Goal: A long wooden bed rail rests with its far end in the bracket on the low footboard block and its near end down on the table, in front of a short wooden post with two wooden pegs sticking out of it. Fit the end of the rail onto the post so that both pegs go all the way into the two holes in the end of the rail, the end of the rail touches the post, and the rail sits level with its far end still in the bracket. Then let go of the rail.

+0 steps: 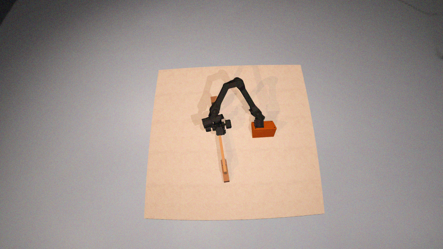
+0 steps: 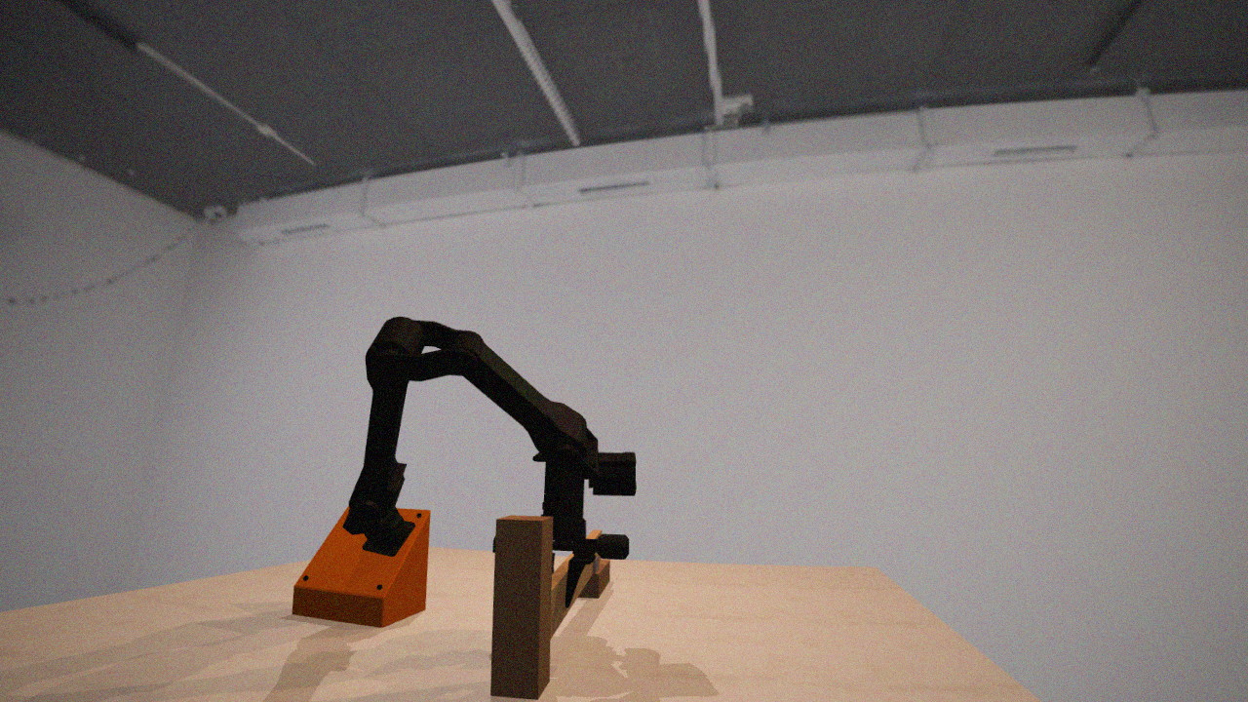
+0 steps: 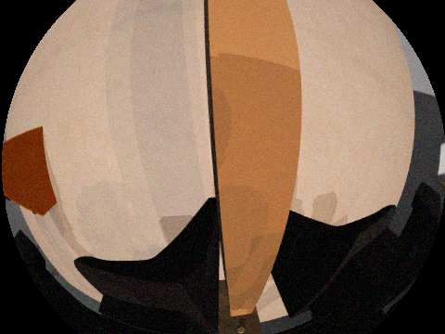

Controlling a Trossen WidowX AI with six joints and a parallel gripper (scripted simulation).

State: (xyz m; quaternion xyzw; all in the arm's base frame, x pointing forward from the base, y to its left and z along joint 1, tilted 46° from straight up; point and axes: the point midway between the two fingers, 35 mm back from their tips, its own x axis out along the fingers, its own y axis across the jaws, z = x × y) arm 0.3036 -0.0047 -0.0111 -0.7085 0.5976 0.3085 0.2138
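Note:
The long orange-brown rail (image 1: 222, 148) (image 2: 558, 601) (image 3: 260, 139) has its far end in the bracket on the low footboard block (image 1: 226, 178) (image 2: 602, 579). My gripper (image 2: 573, 586) (image 3: 231, 201) is shut on the rail towards its near end, one finger on each side. The upright post (image 1: 213, 99) (image 2: 522, 606) stands beyond the rail's near end. In the wrist view, one small peg (image 3: 240, 329) shows just past the rail's end, so that end looks apart from the post. The other peg and the end holes are hidden. I cannot tell whether the rail is level.
The orange base block (image 1: 263, 133) (image 2: 349, 567) (image 3: 28, 172) of the arm stands to one side of the rail. The arm arches over from it and covers part of the rail in the top view. The pale square table top (image 1: 186, 185) (image 2: 785, 628) ends well beyond the footboard block.

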